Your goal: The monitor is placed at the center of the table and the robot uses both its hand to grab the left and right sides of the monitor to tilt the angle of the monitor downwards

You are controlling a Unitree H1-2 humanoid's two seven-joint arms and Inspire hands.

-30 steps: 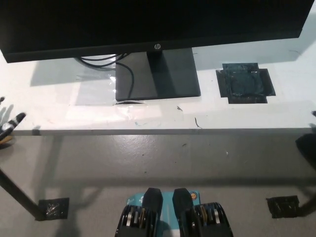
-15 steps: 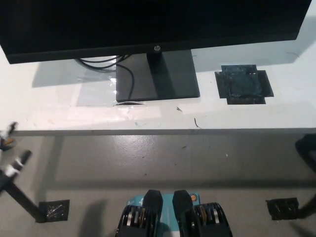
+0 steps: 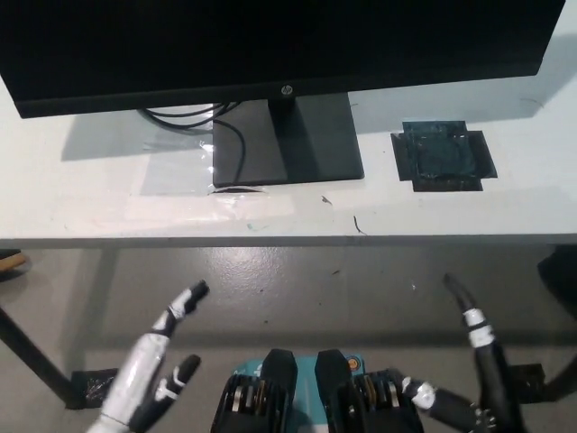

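1. A grey floor [image 3: 297, 289] runs under a white table [image 3: 90, 203]; the table's near edge crosses the view from side to side.
2. One monitor [image 3: 270, 41] stands at the middle of the table, about midway between its left and right ends; its screen fills the top of the view and its stand [image 3: 288, 140] sits on the table behind the near edge; cables [image 3: 221, 135] trail from behind the stand on its left.
3. One dark taped patch [image 3: 442, 155] lies on the table toward the right end, apart from the stand.
4. The left hand [image 3: 149, 374] is low, in front of the near edge and below table height; its fingers are spread and it holds nothing.
5. The right hand [image 3: 473, 379] is low on the other side, also in front of the near edge; its fingers are apart and it grips nothing.
6. Neither hand touches the monitor; both are well apart from its left and right sides.
7. How steeply the screen is tilted cannot be read from this steep view, so the scene fits both hands about to rise to the monitor's sides and hands lowered with the tilt already made.
8. Count: one monitor, one stand, one taped patch, two hands.
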